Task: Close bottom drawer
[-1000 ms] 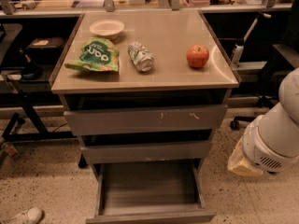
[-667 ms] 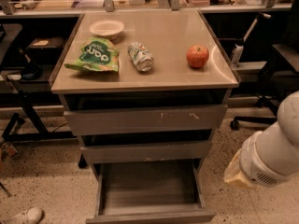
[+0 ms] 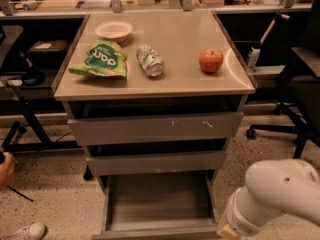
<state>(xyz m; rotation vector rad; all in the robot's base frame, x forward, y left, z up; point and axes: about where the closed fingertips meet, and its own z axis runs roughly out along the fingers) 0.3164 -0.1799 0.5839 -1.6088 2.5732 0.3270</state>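
The bottom drawer (image 3: pixel 159 203) of the grey cabinet is pulled out, showing its shallow, bare grey interior. Its flat front (image 3: pixel 160 232) lies along the lower edge of the camera view. The middle drawer front (image 3: pixel 156 162) and the scratched top drawer front (image 3: pixel 155 128) sit slightly out above it. My white arm (image 3: pixel 277 196) comes in at the lower right, and its end (image 3: pixel 227 229) is close to the drawer's right front corner. The gripper itself is at the bottom edge of the frame, in view.
On the cabinet top (image 3: pixel 180 81) are a white bowl (image 3: pixel 114 30), a green chip bag (image 3: pixel 100 59), a can (image 3: pixel 150 60) on its side and a red apple (image 3: pixel 211 60). A black office chair (image 3: pixel 300 84) stands at the right. A person's hand (image 3: pixel 5 168) and shoe (image 3: pixel 24 231) are at the left.
My arm has moved down and to the left, from beside the cabinet toward the bottom drawer's right front corner. The drawers have not moved.
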